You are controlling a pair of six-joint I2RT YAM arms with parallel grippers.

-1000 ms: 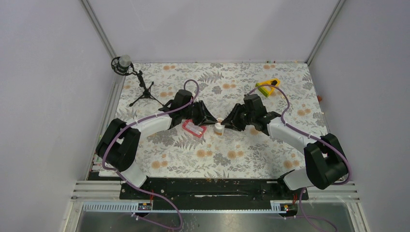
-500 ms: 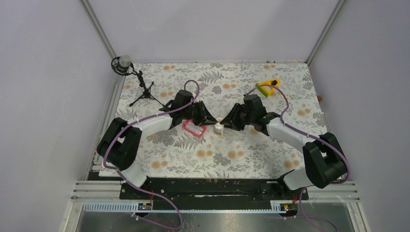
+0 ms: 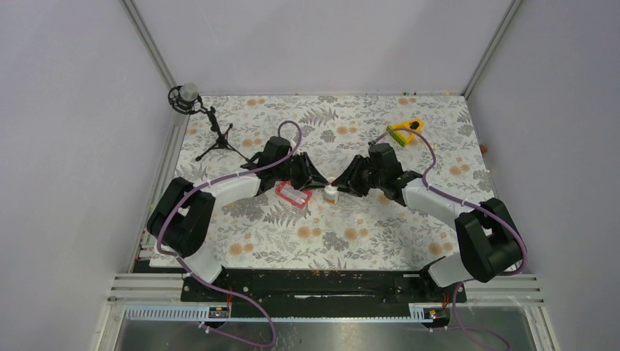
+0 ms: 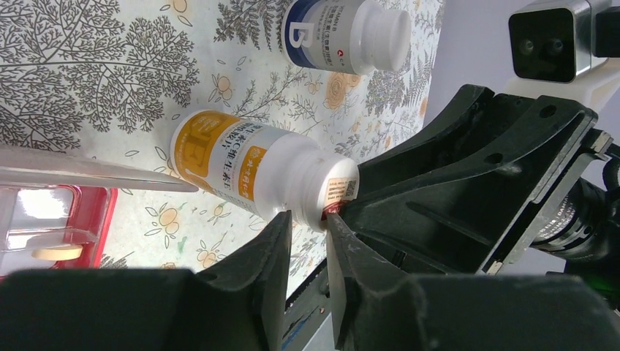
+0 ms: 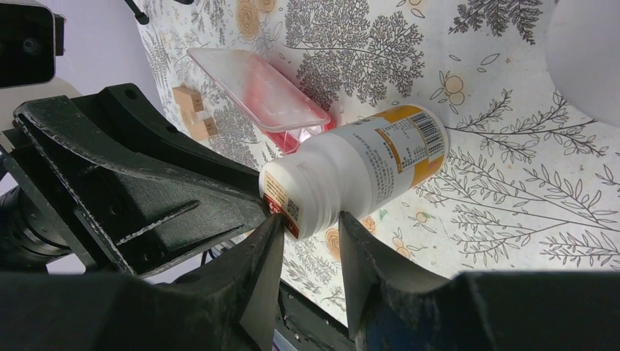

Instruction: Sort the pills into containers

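From above, the left gripper [image 3: 319, 186] and the right gripper [image 3: 342, 186] are meeting nose to nose at the middle of the flowered cloth [image 3: 329, 245]. The orange-labelled bottle [image 3: 331, 194] is standing right at their tips. The pill tray [image 3: 292, 194] is lying just left of the bottle, tucked against the left gripper's edge. Wide strips of cloth are lying open toward the bottom and top of the frame. A yellow tool [image 3: 404, 131] is sitting toward the upper right corner and a microphone stand [image 3: 212, 135] by the upper left edge, both well apart from the grippers.

In the left wrist view, the left fingers [image 4: 267, 252] are rising from the bottom edge with only a thin slot between them. Their tips are sitting at the rim of the bottle's white cap, and I cannot tell whether they are pinching anything. The right gripper is crowding in from the right and touching the cap. The tray's red wall is showing at the lower left edge with its clear lid angling up away from it, and one pale pill [image 4: 55, 252] is lying in a compartment. A blue-labelled bottle [image 4: 343, 33] is standing at the top edge, with bare cloth between the two bottles.

In the right wrist view, the right fingers [image 5: 252, 270] are parted at the white cap. The left gripper is filling the left half, its tip touching the cap. The tray is lying toward the upper left, beyond the bottle, and the cloth at the right is lying open.
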